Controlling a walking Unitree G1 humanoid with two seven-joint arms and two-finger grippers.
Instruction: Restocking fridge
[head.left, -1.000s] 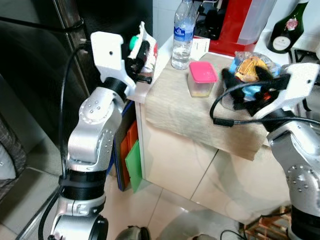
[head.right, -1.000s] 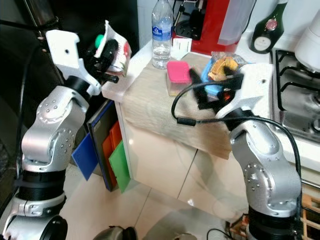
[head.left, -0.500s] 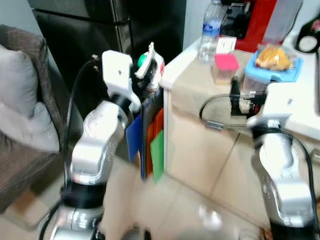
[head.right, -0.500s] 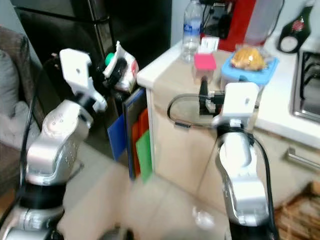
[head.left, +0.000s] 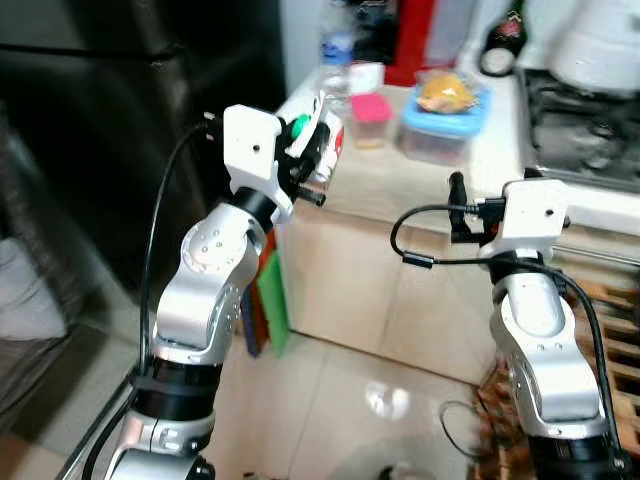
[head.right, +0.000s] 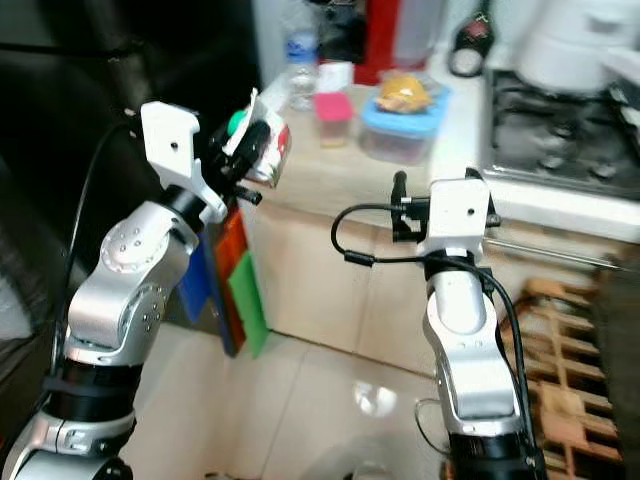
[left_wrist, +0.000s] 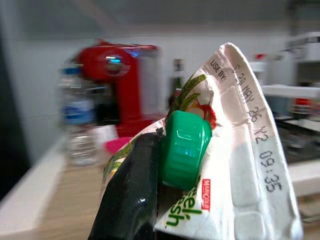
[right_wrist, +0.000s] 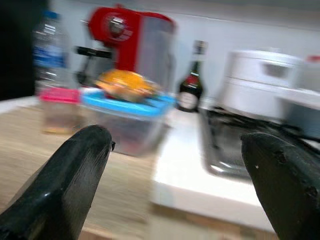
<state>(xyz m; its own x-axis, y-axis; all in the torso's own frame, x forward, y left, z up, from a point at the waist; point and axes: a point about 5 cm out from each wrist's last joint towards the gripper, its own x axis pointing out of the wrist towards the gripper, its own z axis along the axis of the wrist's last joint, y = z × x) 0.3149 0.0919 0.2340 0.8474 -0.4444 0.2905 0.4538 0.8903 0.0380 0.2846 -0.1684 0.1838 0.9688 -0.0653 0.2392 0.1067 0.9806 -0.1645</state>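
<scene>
My left gripper (head.left: 318, 155) is raised in front of the counter's left corner, shut on a white drink carton (left_wrist: 235, 165) with a green screw cap (left_wrist: 184, 149). One black finger (left_wrist: 131, 195) presses the carton's side below the cap. Chest-high before the cabinet front, my right gripper (right_wrist: 175, 142) is open with nothing between its fingers. It points at the counter, short of the blue-lidded food container (head.left: 443, 112). The dark fridge (head.left: 110, 110) stands on the left, doors shut.
On the counter (head.left: 400, 190) stand a water bottle (head.left: 338, 45), a pink-lidded tub (head.left: 370, 113), a red coffee machine (head.left: 412, 30) and a dark wine bottle (head.left: 497, 52). A stove (head.left: 585, 110) lies to the right. Coloured boards (head.left: 270, 295) lean beside the cabinet. A wooden rack (head.left: 605, 330) sits low right.
The camera has swung and pulled back from the counter. My right gripper came away from the blue-lidded container, empty. The left gripper still holds the carton.
</scene>
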